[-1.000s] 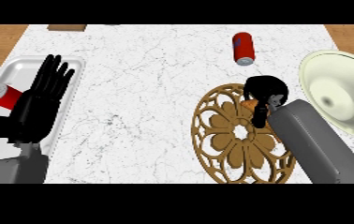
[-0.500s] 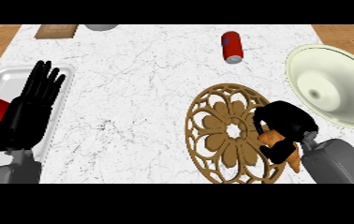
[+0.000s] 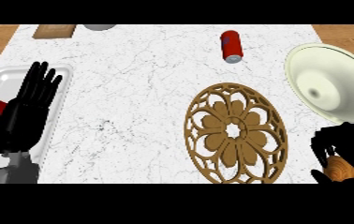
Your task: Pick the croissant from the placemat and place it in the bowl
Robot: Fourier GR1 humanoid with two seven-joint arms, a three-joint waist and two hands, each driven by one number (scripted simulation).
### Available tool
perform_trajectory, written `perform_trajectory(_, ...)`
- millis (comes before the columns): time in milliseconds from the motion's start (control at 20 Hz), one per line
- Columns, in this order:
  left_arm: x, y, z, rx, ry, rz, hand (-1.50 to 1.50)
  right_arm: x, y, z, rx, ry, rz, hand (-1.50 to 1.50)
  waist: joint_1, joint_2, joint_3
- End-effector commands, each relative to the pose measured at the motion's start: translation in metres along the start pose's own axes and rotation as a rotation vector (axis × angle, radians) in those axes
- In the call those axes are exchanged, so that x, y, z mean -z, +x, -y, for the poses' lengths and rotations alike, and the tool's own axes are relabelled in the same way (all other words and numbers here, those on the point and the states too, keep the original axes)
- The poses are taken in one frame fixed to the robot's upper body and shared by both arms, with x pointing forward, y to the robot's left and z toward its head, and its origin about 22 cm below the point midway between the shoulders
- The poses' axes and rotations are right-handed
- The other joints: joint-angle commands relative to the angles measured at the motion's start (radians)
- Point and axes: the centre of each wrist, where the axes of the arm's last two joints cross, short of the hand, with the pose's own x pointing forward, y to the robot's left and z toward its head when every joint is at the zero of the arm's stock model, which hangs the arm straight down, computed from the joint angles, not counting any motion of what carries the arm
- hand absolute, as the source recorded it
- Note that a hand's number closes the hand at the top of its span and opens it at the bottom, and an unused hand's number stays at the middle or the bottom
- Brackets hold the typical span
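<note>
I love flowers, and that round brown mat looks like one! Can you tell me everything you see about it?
The placemat is round and tan-brown, like carved wood. It is full of cut-out holes: a flower of petals round a small middle hole, ringed by looping arches, with the white marbled counter showing through. It lies flat, right of the counter's middle. Nothing rests on it. The right hand, curled round the croissant, is past its right edge, not touching it.

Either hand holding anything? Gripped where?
Right hand is curled over the croissant from above; only one end shows, so the exact hold can't be told. Left hand is open, holding nothing.
</note>
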Motion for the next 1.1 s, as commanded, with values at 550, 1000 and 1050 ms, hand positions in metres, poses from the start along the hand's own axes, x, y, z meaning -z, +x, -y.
perform_trajectory(550,0.008,0.005,0.009,-0.009,-0.066,-0.001,0.0,-0.104,-0.029,0.11,0.057,-0.483,-0.3,1.5,0.047,0.009,0.0)
perform_trajectory(1000,0.013,0.004,0.027,-0.015,-0.093,0.007,0.0,-0.065,-0.099,0.125,0.176,-0.582,-0.408,1.5,0.088,0.018,0.001)
perform_trajectory(1050,-0.006,-0.014,0.022,-0.033,-0.072,-0.003,0.0,-0.057,-0.095,0.13,0.202,-0.599,-0.388,1.5,0.088,0.017,0.0)
